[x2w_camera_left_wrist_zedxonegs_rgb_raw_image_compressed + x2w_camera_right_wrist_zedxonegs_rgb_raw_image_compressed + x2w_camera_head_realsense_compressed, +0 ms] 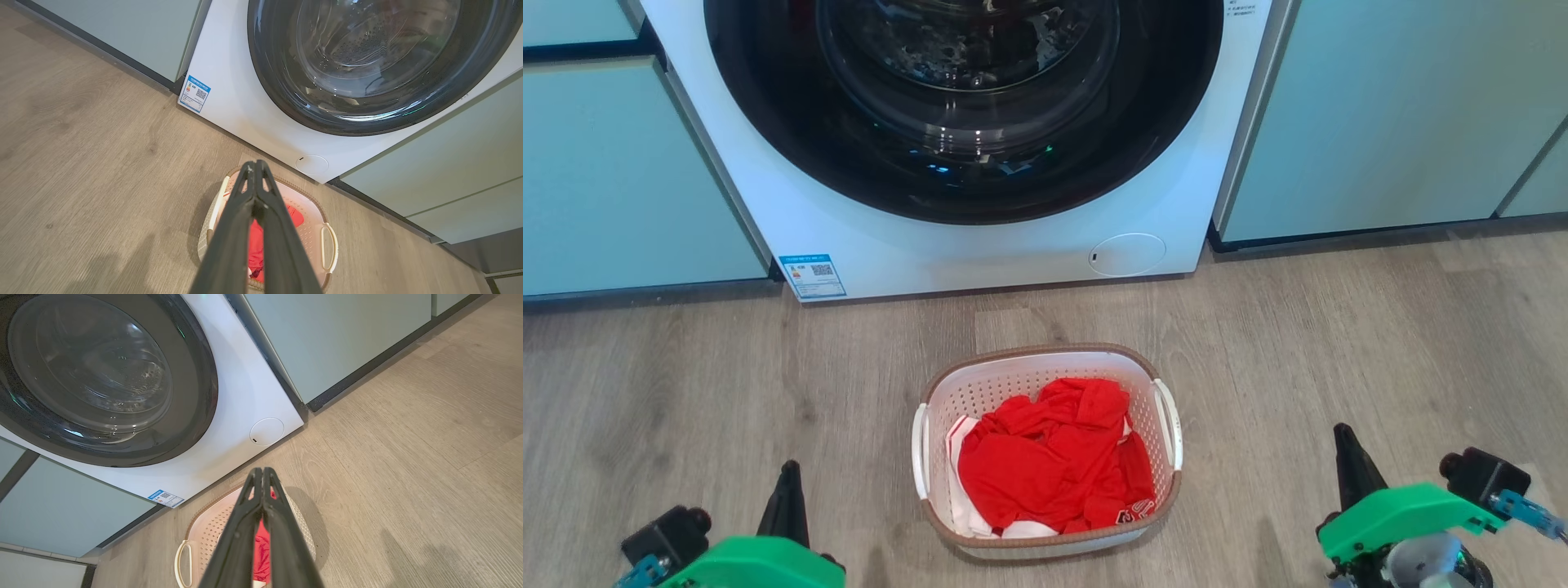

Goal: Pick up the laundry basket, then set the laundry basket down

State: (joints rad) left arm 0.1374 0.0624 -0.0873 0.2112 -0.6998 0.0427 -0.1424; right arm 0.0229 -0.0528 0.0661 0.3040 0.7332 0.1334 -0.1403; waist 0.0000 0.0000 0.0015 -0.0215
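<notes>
The laundry basket (1045, 369), white and perforated with a brown rim and two white side handles, stands on the wooden floor in front of the washing machine, with red clothes (1054, 457) inside. My left gripper (790, 469) hangs shut at the lower left, well apart from the basket. My right gripper (1342, 433) is shut at the lower right, also clear of it. Each wrist view looks past shut fingertips, the left gripper (255, 164) and the right gripper (262, 470), down at the laundry basket (314, 228) (208, 535) below.
A white washing machine (980, 245) with a dark round door stands right behind the basket. Pale green cabinets (1388, 114) flank it on both sides. Bare wooden floor (1339, 343) lies to the left and right of the basket.
</notes>
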